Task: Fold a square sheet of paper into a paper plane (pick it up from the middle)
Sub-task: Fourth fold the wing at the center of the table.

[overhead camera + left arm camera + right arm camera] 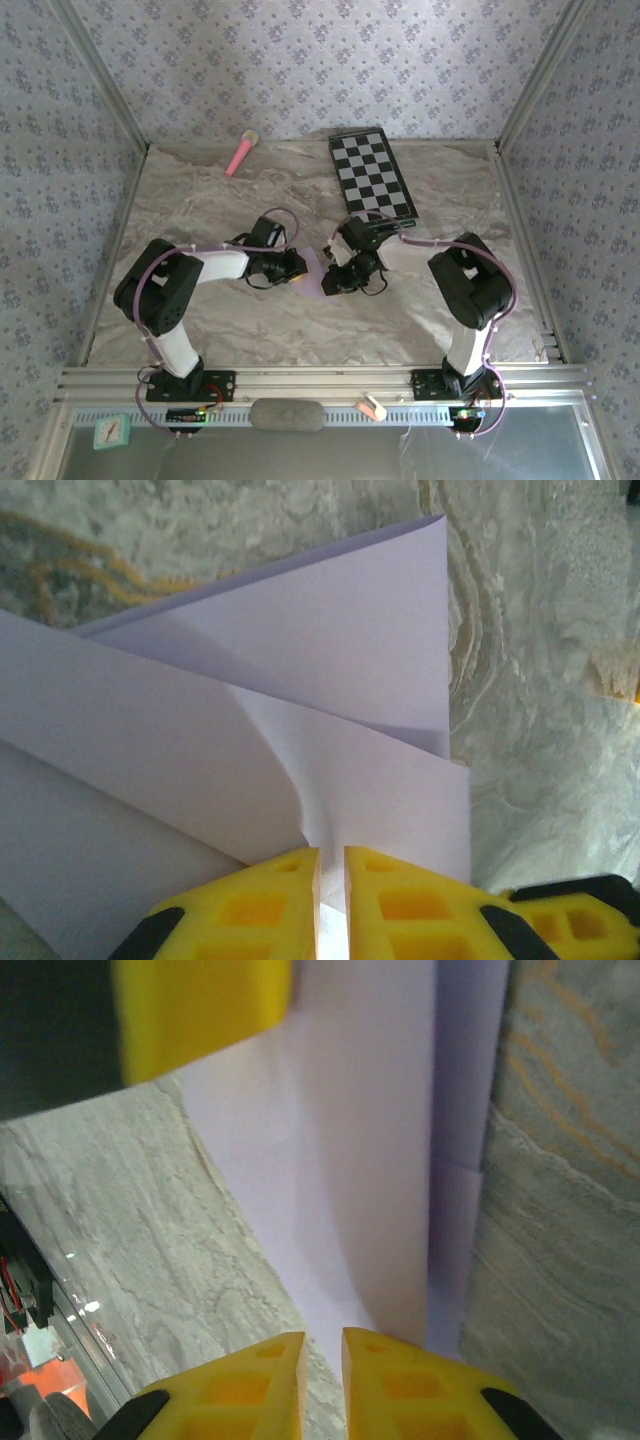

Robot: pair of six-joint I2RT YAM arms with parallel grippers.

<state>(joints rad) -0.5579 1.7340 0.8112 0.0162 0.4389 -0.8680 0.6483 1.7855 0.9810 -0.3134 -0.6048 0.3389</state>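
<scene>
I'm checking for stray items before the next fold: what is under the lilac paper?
The marbled table shows around the folded lilac paper, so it likely runs beneath. The patch directly under the layers is covered; nothing pokes out at the visible edges.

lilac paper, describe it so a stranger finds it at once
On the marbled table, look to the middle, where the left gripper and right gripper meet. The folded lilac paper sits between them, plain and pale: the checkered board behind is black-and-white, the stick pink.
</scene>
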